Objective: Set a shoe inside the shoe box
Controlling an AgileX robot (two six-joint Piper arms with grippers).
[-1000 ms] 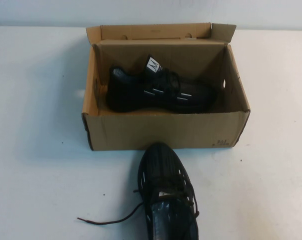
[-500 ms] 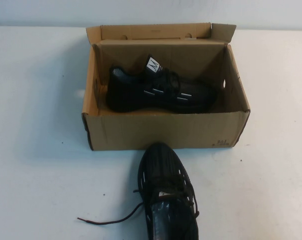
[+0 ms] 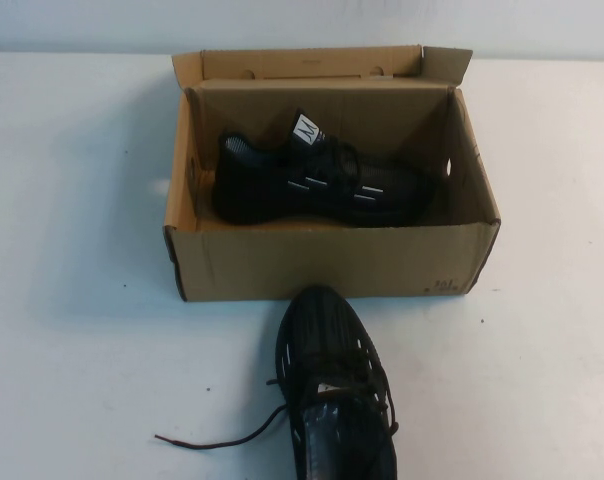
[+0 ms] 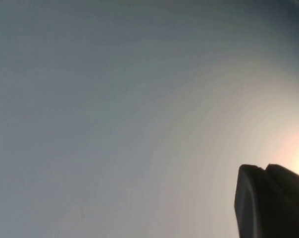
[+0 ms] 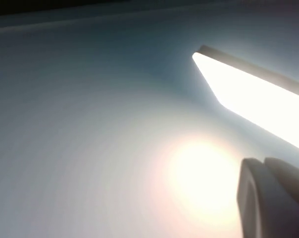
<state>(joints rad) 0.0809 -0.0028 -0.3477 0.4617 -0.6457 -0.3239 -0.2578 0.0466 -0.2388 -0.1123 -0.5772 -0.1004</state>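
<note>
The shoe, a black mesh sneaker with white dashes, lies on the white table just in front of the shoe box, toe towards it. Its long loose lace trails to the left. The brown cardboard shoe box stands open at the middle of the table, lid flap up at the back. Its black mate with the upright white "M" tab lies inside. Neither arm shows in the high view. My left gripper and right gripper show only in their wrist views, fingers together and empty, against blank pale surfaces.
A white tabletop surrounds the box on both sides. A bright strip of light shows in the right wrist view.
</note>
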